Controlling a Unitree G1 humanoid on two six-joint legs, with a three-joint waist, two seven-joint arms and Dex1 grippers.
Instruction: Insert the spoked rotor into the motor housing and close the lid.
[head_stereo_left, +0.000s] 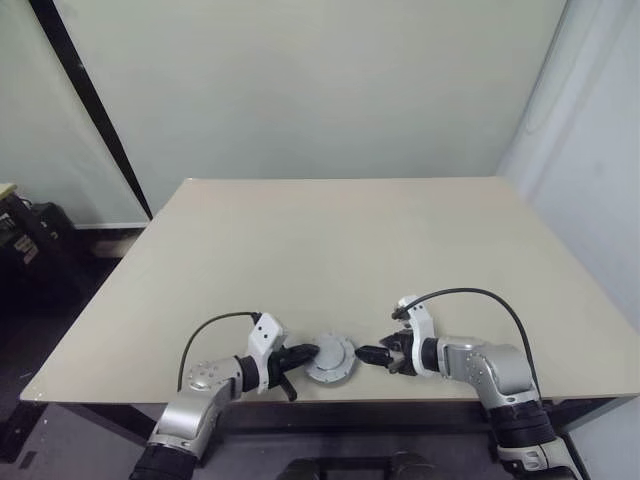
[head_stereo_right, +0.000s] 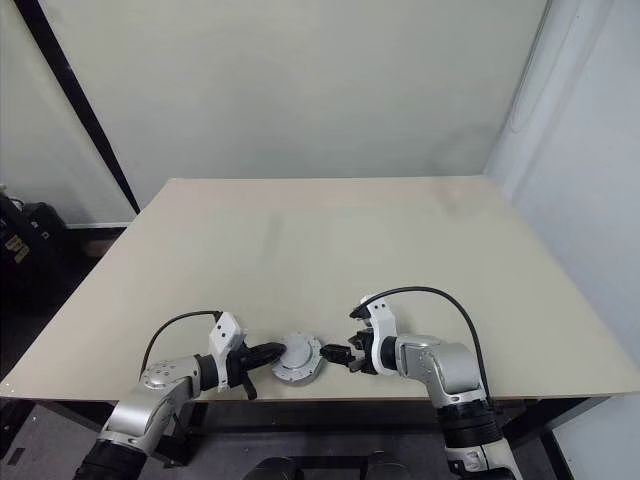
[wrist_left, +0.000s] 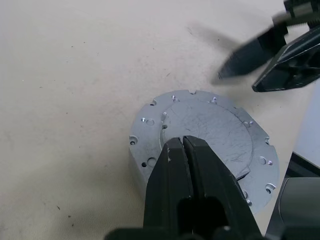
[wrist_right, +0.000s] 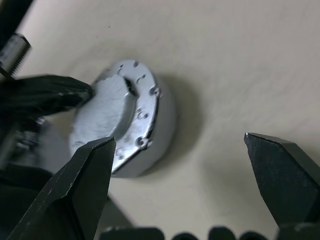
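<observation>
**Fingers pressed on lid, other pair spread beside it**

Fingers (wrist_left: 192, 165) of left gripper (head_stereo_left: 305, 353) pressed together, tips resting on top of lid (wrist_left: 210, 132), on its raised middle. Fingers (wrist_right: 82, 175) of right gripper (head_stereo_left: 372, 354) spread wide, empty, tips just off the far rim of the same part, apart from it. Lid seated flat on motor housing (wrist_left: 137, 162), the stack sitting between the two fingertip sets near the table (head_stereo_left: 340, 240) front edge. Rotor hidden, presumably already inside; cannot tell from outside.

Handling, as a judgement: machined metal, stiff, fairly heavy for its bulk, smooth and likely slippery on the flat face. Best hold across the side wall, opposite points on the rim, not on the thin notched flange. Downward press on the centre likely enough to keep it from sliding.

Left wrist view gives the top face: screw holes, notches, scratches, closed tips on it. Right wrist view gives the side wall and the stack's thickness, plus the wide gap between its own fingers. Head views give the spacing of both arms.
</observation>
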